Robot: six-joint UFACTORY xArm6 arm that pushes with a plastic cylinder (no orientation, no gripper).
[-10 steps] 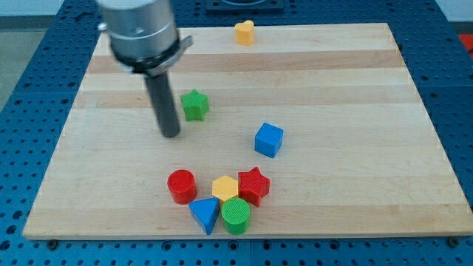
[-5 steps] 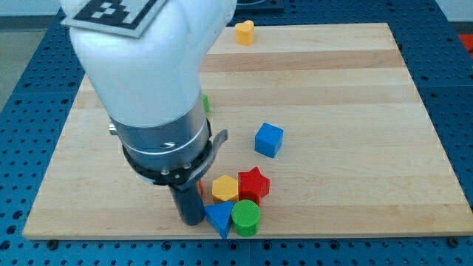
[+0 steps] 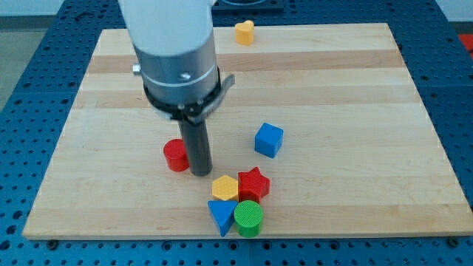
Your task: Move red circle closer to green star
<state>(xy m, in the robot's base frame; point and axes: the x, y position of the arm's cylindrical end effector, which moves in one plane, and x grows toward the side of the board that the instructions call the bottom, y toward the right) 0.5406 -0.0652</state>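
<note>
No fingers being fitted to part or close, the red circle (image 3: 175,155), touched off-centre just left of my tip (image 3: 200,173), could be glanced aside from the arm-hidden green star.

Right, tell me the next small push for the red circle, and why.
Probably keep pushing toward the view's top. My tip sits against the right side of the red round block, slightly below it. The green star is hidden behind the arm, so its exact spot cannot be told; I'd shift the tip under the red block first, then push up.
</note>
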